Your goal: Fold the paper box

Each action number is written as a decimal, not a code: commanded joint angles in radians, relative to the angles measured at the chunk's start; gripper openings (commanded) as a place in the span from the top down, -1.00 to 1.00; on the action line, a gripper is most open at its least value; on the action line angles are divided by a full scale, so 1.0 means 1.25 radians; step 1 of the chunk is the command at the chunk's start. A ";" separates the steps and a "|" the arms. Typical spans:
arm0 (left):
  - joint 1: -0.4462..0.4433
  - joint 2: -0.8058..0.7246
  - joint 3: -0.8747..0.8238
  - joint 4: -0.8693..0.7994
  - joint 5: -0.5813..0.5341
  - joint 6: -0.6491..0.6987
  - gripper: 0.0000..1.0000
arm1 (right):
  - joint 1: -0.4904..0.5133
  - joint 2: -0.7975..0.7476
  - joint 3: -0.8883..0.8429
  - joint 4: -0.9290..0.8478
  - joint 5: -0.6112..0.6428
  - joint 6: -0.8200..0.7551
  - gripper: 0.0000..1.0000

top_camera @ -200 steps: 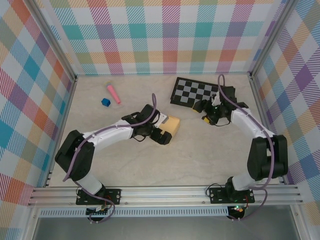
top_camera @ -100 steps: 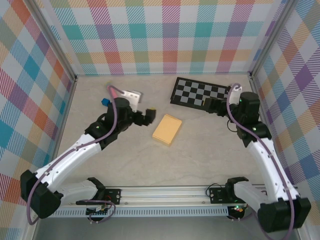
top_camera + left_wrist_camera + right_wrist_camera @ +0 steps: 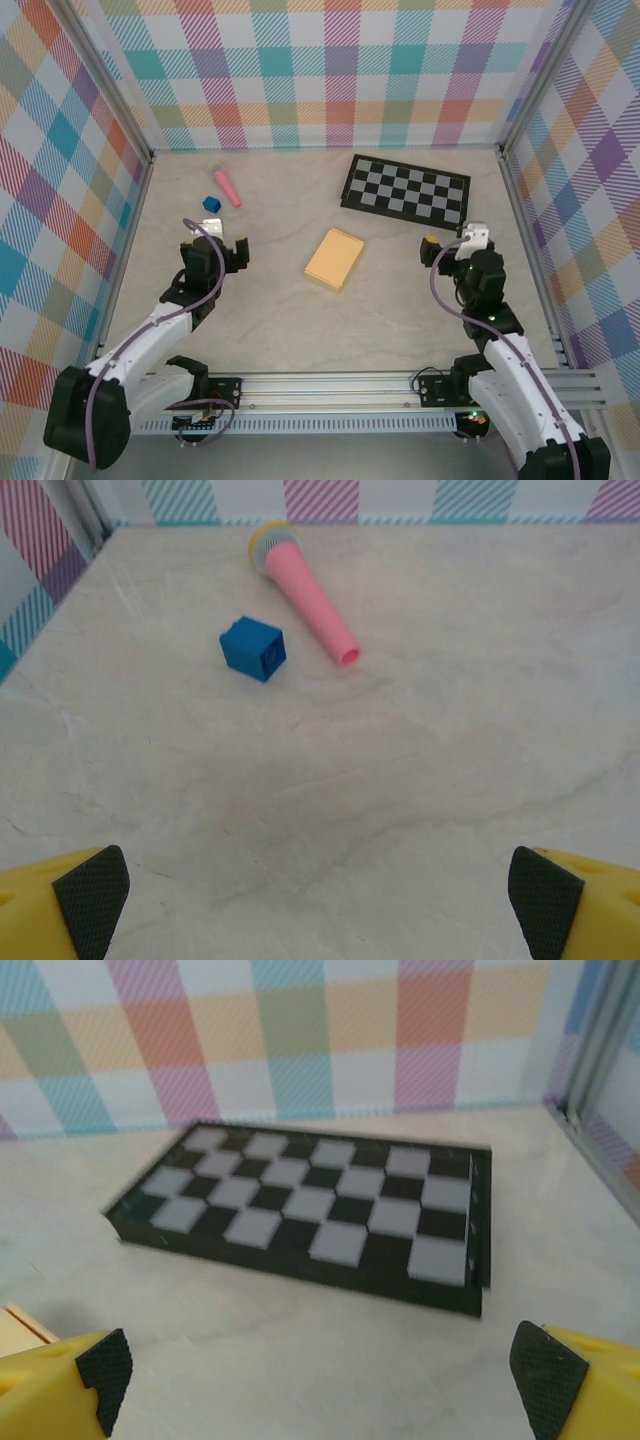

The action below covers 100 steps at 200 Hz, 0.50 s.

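Yellow-orange card, the paper box [image 3: 334, 259] lies flat mid-table between the 2 arms. We judge it light, thin and crushable, so pinch an edge. The left gripper [image 3: 320, 900] and right gripper [image 3: 320, 1380] gape wide, empty.

We record bright, even overhead light, a faint soft shadow along the near edge of the paper box [image 3: 334, 258], the blue block [image 3: 252, 648] sharp in the left wrist view and the checkered board [image 3: 300, 1215] blurred in the right.
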 commanded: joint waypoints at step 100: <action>0.158 0.331 -0.071 0.519 0.274 0.091 -1.00 | -0.029 0.587 0.031 0.541 0.001 -0.112 -1.00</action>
